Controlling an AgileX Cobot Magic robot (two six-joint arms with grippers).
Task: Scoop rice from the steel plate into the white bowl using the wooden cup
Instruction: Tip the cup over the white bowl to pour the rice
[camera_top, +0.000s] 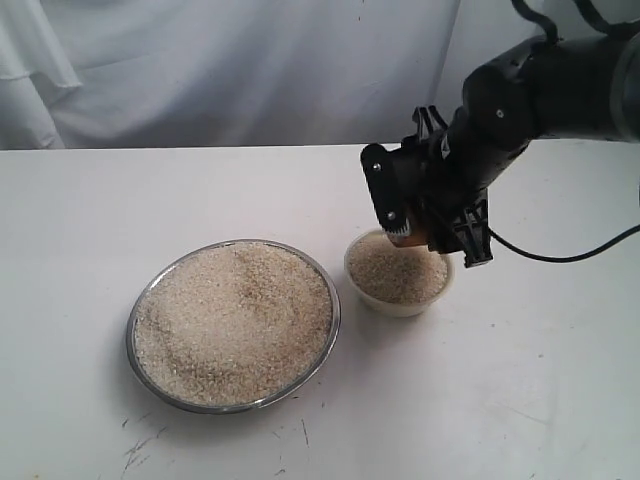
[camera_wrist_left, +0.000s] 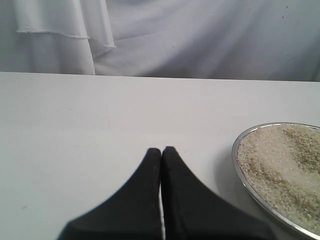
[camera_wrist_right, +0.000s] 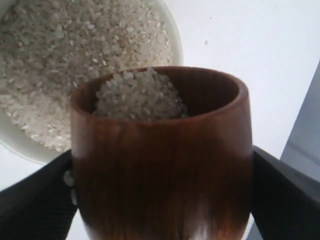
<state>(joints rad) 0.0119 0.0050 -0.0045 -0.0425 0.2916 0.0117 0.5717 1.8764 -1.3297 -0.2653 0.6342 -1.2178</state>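
The steel plate (camera_top: 139, 316) lies left of centre, heaped with rice (camera_top: 235, 320); its rim (camera_wrist_left: 239, 170) and rice (camera_wrist_left: 282, 165) also show in the left wrist view. Just to its right, the white bowl (camera_top: 400, 305) holds rice (camera_top: 395, 275). My right gripper (camera_top: 432, 232) is shut on the wooden cup (camera_wrist_right: 160, 165) and holds it tilted over the bowl's far rim. Rice (camera_wrist_right: 139, 95) lies inside the cup's mouth, above the bowl (camera_wrist_right: 15, 142). The cup is mostly hidden by the gripper in the exterior view. My left gripper (camera_wrist_left: 161, 150) is shut and empty over bare table, left of the plate.
A white table (camera_top: 520, 380) carries everything, with a few dark scuffs (camera_top: 140, 445) near its front edge. A white cloth backdrop (camera_top: 250, 70) hangs behind. A black cable (camera_top: 570, 255) trails from the right arm over the table.
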